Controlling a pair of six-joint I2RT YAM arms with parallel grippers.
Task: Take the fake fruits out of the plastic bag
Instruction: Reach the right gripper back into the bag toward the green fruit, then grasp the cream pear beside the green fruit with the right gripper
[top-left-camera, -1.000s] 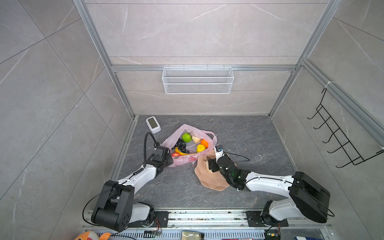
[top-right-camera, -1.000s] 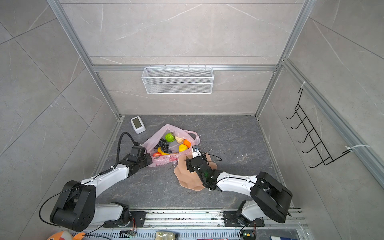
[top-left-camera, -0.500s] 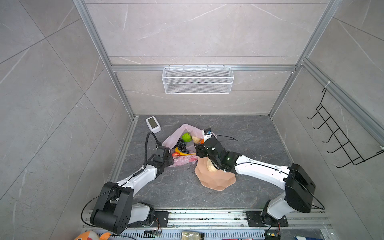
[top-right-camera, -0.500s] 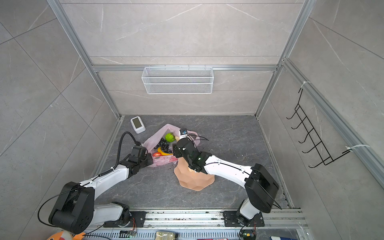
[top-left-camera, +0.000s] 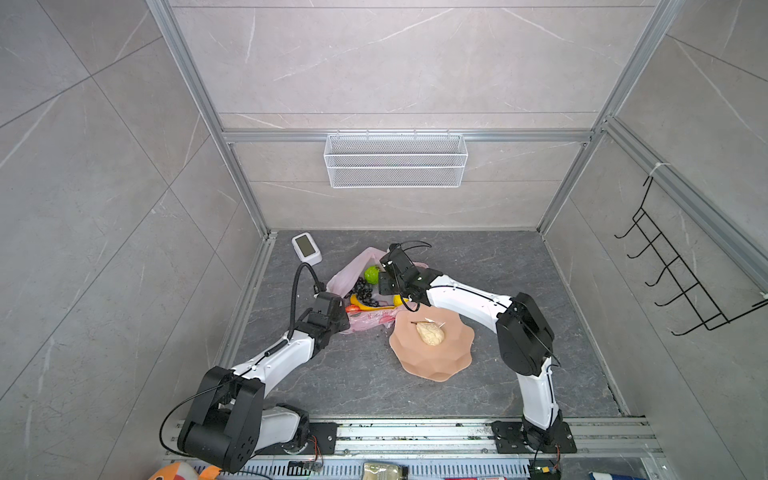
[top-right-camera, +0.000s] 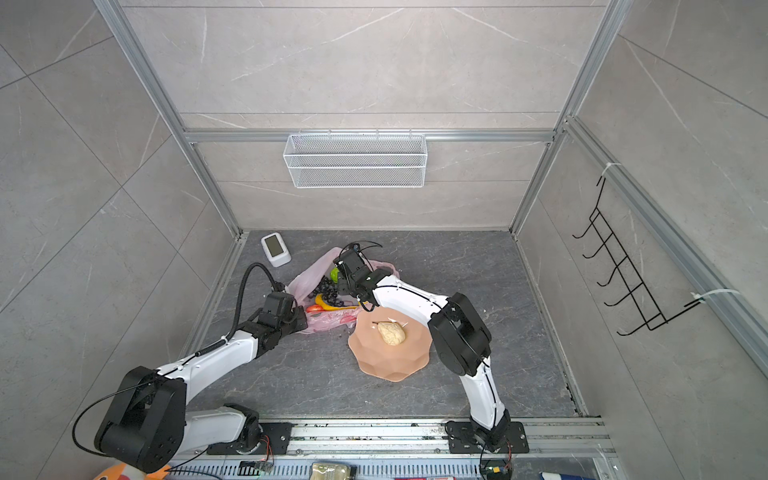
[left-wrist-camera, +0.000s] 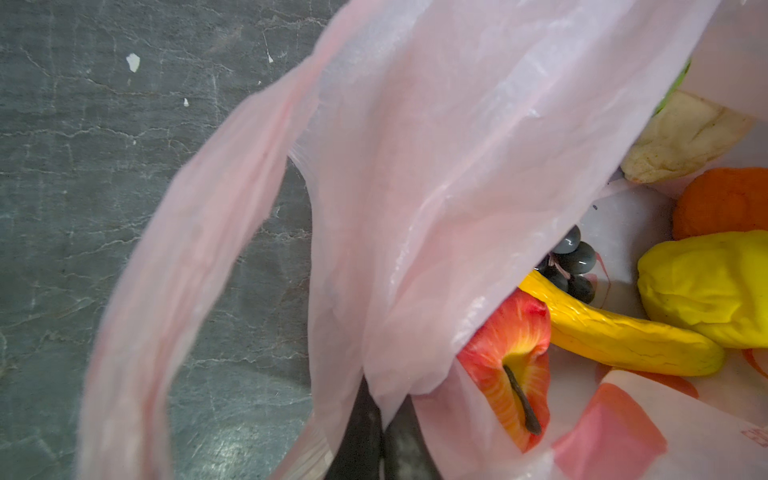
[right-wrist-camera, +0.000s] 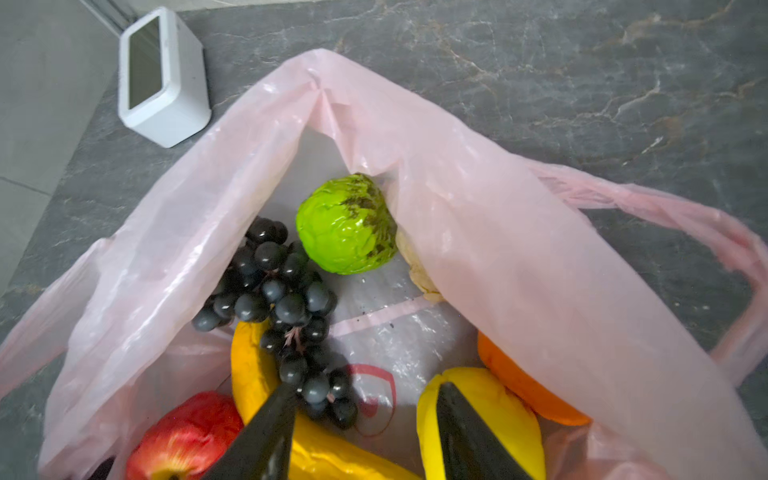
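The pink plastic bag (top-left-camera: 353, 270) (right-wrist-camera: 519, 249) lies open on the floor. My left gripper (left-wrist-camera: 382, 440) is shut on a fold of its near edge. Inside lie fake fruits: a bumpy green one (right-wrist-camera: 347, 224), dark grapes (right-wrist-camera: 282, 291), a banana (right-wrist-camera: 249, 365), a red apple (left-wrist-camera: 511, 357), a yellow piece (right-wrist-camera: 498, 407), an orange one (right-wrist-camera: 519, 382) and a beige one (left-wrist-camera: 681, 137). My right gripper (right-wrist-camera: 365, 388) (top-left-camera: 385, 287) hangs open inside the bag's mouth, between the grapes' tail and the yellow piece. Another beige fruit (top-left-camera: 430, 332) lies on the plate.
The peach scalloped plate (top-left-camera: 453, 357) sits just right of the bag, under my right forearm. A white device (top-left-camera: 306, 248) stands near the back left corner. A wire basket (top-left-camera: 395, 160) hangs on the back wall and a black hook rack (top-left-camera: 681, 270) on the right wall.
My right arm has swung from over the plate to over the bag's mouth, leaving the beige fruit on the plate, and its jaws have narrowed. The left arm has not moved.
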